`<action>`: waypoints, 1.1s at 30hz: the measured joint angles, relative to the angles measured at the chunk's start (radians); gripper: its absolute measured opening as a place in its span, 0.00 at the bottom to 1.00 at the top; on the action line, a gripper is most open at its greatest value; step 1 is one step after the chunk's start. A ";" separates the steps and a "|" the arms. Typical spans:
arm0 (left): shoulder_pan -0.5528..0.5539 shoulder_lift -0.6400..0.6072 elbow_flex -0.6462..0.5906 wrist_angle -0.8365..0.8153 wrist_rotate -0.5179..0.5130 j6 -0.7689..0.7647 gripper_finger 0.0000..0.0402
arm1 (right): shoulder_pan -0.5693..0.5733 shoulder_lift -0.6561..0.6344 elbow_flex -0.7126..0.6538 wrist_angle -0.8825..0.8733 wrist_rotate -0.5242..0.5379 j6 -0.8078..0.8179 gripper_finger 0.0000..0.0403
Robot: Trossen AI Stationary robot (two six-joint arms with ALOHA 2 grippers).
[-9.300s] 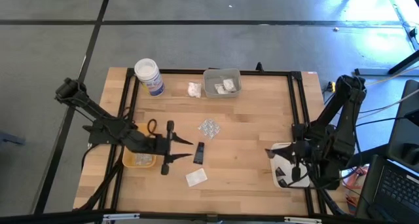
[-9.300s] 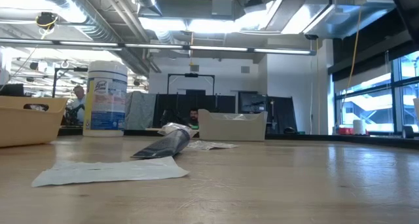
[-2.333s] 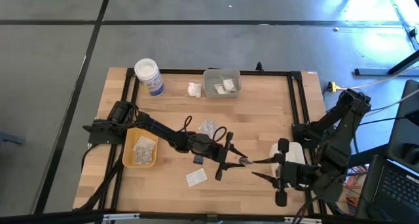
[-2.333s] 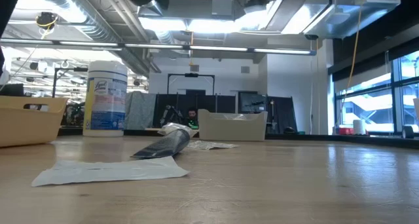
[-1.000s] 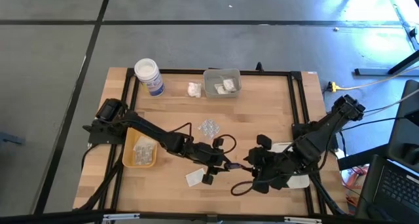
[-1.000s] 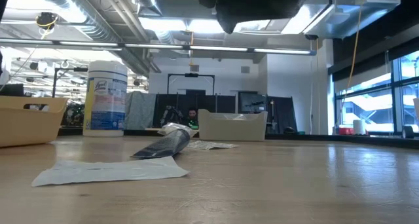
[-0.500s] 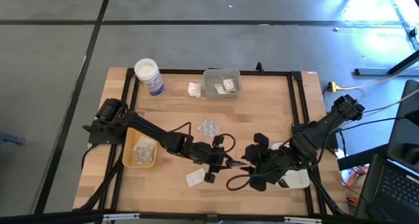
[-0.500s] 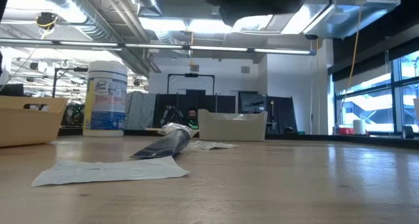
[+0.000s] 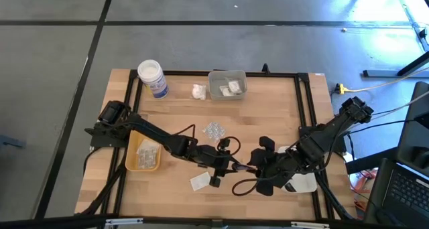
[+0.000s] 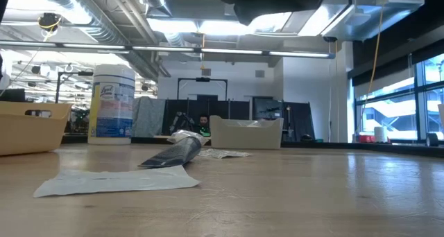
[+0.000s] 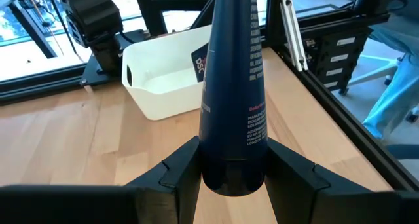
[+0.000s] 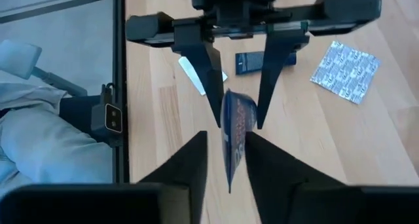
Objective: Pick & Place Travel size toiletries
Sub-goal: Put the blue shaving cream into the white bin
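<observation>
High view: left end effector (image 9: 232, 167) holds the dark tube (image 11: 230, 86); right end effector (image 9: 249, 171) closes around its tip.

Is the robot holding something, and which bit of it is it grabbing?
Yes. The left gripper holds a dark blue tube by its round cap end. The right gripper is closing around its flat end.

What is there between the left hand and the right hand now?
A dark tube: the left hand grips it, and its flat end reaches the right hand. The right wrist view shows this.
</observation>
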 joint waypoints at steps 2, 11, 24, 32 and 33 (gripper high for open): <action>0.000 0.000 0.000 -0.005 0.000 0.000 0.36 | 0.000 0.000 0.000 0.012 -0.001 -0.016 0.22; 0.000 0.000 0.000 -0.015 0.004 -0.004 0.36 | -0.001 0.000 0.000 0.029 0.001 -0.045 0.09; 0.000 0.001 0.000 -0.025 0.004 -0.010 0.36 | -0.023 0.003 0.000 0.023 -0.055 -0.058 0.01; 0.000 0.003 -0.001 -0.034 0.005 -0.009 0.36 | -0.035 0.020 0.001 0.022 -0.085 -0.074 0.01; 0.000 0.003 -0.001 -0.034 0.005 -0.012 0.36 | -0.035 0.020 0.001 0.021 -0.085 -0.074 0.00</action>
